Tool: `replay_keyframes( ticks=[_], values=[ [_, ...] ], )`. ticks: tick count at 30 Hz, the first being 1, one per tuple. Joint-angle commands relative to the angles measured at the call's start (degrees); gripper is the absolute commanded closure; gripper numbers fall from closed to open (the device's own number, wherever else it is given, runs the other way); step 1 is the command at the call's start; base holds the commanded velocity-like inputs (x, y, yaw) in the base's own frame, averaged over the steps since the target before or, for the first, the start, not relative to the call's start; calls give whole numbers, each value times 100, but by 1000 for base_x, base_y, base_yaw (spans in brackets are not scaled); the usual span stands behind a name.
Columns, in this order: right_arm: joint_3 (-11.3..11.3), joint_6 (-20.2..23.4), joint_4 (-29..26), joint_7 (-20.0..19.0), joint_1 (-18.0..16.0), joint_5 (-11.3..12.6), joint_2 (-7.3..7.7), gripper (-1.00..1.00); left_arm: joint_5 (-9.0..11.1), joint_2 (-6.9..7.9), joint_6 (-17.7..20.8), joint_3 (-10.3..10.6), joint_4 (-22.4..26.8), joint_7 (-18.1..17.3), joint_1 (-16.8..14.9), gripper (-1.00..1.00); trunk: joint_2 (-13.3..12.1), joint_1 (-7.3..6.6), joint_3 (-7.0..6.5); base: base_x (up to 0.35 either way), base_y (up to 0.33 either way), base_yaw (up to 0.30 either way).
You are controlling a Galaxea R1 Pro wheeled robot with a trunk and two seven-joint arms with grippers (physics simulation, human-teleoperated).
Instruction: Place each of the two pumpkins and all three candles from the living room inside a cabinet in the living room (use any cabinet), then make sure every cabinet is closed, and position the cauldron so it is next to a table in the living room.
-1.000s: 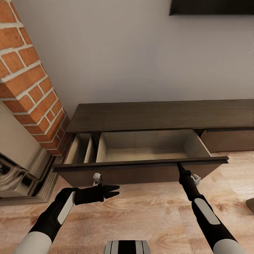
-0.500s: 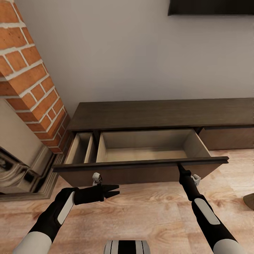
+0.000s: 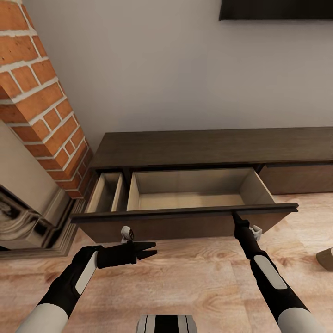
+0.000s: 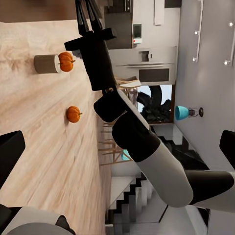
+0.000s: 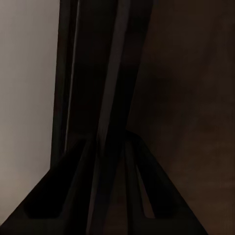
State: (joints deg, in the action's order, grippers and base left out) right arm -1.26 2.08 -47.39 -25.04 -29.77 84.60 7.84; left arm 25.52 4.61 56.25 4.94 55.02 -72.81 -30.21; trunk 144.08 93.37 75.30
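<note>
Against the pale grey wall stood the long, low dark-brown wooden cabinet [image 3: 217, 147], with its wide drawer front [image 3: 185, 221] pulled well out over the light plank floor [image 3: 194, 277], showing a lighter wooden interior split into a narrow compartment beside the red-brick fireplace column [image 3: 41, 111] and a broad one next to it. Both compartments looked bare inside as far as the head view showed.

The right arm reached straight forward and slightly upward from the lower right of the head view, forearm extended, and the right gripper [image 3: 237, 219] met the top edge of the drawer front toward its right end. In the right wrist view its two dark fingers [image 5: 105, 147] ran close together along the dark wood, narrowed on the thin edge of the front, so it appeared to be clamped on that panel.

The left arm was bent at the elbow and turned inward, its forearm lying roughly level in front of the drawer, below the front and not touching it. The left gripper [image 3: 149, 251] pointed across toward the right arm, its black fingers wide open and holding nothing.

Along the left gripper's line of sight, past the right arm, two small bright-orange ribbed pumpkins [image 4: 66, 61] [image 4: 73, 114] sat on the floor well away from the cabinet. One of them touched a short stubby grey-beige cylinder candle [image 4: 46, 64]; the other stood apart on bare planks.
</note>
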Motion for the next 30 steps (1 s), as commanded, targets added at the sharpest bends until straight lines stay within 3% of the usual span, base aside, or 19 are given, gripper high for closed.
replay_keyframes(
  ticks=[1,3,4,30],
  values=[
    [108,30,-7,-423,147,32,-2,100,24,5,44,13,0,-5,-3,-100,3,-2,5,-2,0,0],
    [109,31,-7,-423,147,31,-2,100,24,5,44,15,-1,-5,-3,-100,3,-2,5,0,0,0],
    [109,30,-7,-423,147,32,-5,-100,24,5,44,15,-3,-5,-3,-100,3,-2,5,0,0,0],
    [158,73,-5,-405,147,50,-2,-100,23,14,44,7,-2,-5,-3,-100,3,-2,5,0,0,0]
  ],
)
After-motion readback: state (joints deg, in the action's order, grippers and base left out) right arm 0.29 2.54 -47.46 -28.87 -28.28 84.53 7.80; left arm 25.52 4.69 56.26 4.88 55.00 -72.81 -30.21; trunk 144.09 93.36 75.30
